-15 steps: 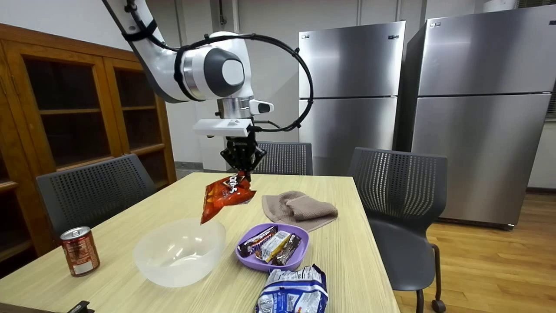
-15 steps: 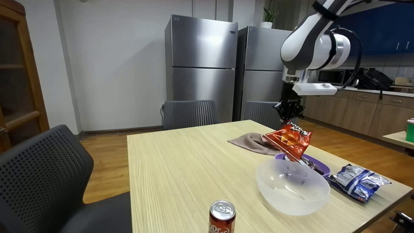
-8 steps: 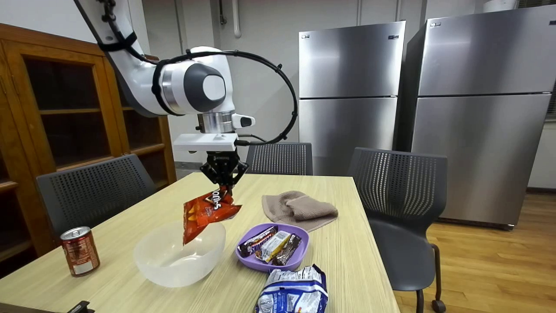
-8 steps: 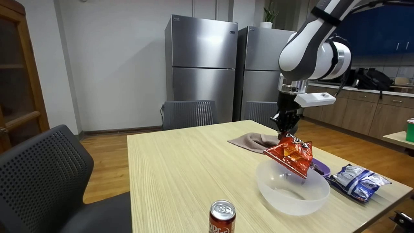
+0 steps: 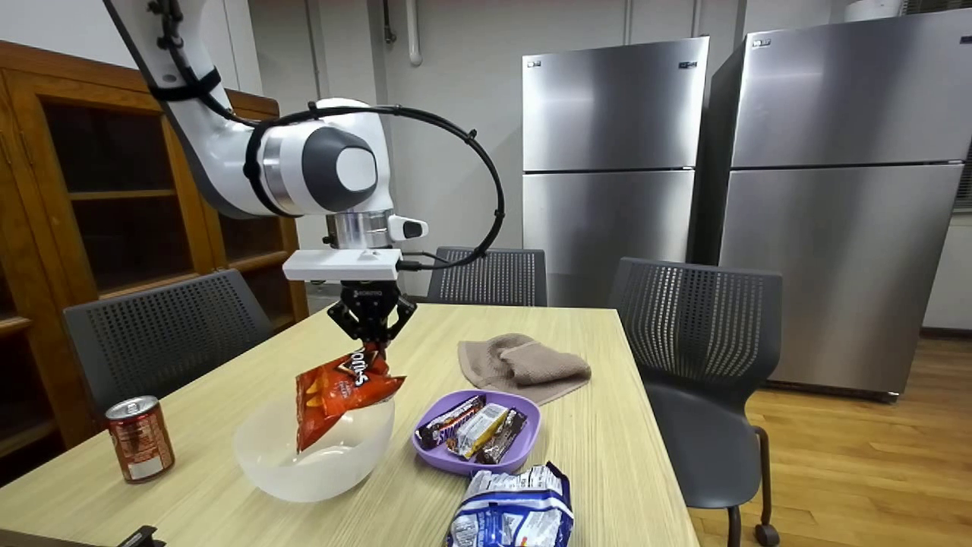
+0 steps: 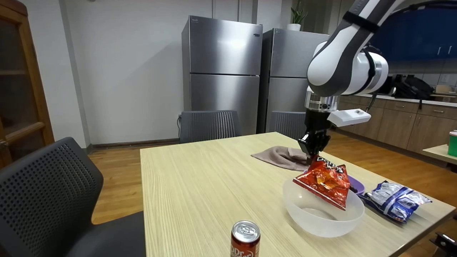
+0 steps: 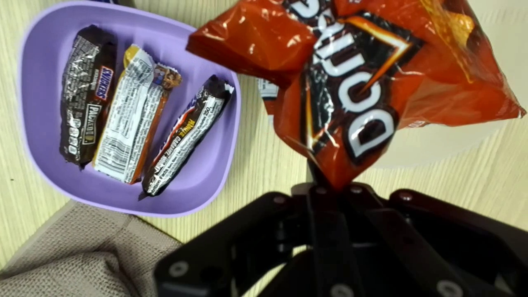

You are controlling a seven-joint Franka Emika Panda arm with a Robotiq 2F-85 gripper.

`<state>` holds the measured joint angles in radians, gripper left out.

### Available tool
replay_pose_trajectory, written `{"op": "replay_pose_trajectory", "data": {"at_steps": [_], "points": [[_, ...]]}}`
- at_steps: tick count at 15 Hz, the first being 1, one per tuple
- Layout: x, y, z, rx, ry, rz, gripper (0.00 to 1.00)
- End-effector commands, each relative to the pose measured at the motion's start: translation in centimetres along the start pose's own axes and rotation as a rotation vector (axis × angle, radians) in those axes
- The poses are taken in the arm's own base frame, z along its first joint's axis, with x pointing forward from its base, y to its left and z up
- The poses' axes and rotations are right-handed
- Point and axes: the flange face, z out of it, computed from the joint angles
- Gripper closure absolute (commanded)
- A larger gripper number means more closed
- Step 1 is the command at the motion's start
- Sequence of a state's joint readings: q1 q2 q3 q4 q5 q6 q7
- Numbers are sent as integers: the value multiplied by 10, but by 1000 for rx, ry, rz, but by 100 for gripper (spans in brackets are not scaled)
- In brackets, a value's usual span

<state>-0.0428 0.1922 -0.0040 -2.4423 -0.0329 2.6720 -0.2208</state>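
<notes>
Black two-finger gripper (image 5: 375, 346): narrow, pointing down, pinching the gathered end of a glossy red-orange foil chip bag (image 7: 354, 78).
Bag place: hanging below the gripper, above a pale wood table (image 6: 200, 178), bulk over the mouth of a translucent white round bowl (image 6: 321, 228).
Grip: suspended hold, as judged; probably calling for a firm pinch, slow travel and room for the lowest corner.
Bag look: puffed, creased, drawn to a point at the pinch, flared below into sharp corners; white lettering on black bent by a fold, chip artwork, pale stripe along the low edge.
Bowl: under the bag, lower than the gripper; touching the bag's low corner or not, cannot tell.
Purple plastic tray (image 7: 202, 173): left of the gripper in wrist view, just beside the bowl, bearing three wrapped candy bars (image 7: 128, 115).
Grey-brown textured cloth (image 7: 82, 268): rumpled, just beside the tray, lower left of the gripper in wrist view.
Blue-and-silver foil packet (image 5: 512, 509): well apart from the gripper, across the tray from the cloth.
Red-brown soda can (image 5: 142, 441): upright, well apart from the gripper, on the bowl's side away from the tray.
</notes>
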Motion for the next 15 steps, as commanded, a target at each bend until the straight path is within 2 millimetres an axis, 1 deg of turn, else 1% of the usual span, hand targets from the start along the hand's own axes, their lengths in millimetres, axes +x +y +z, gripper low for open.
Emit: {"op": "replay_pose_trajectory", "data": {"at_steps": [1,13,14,15], "points": [[0,-8,0,-1,10,-43,100],[2,-12,4,0,1,-77,100],[2,-12,4,1,-2,-78,98],[2,-12,5,1,-5,-78,73]]}}
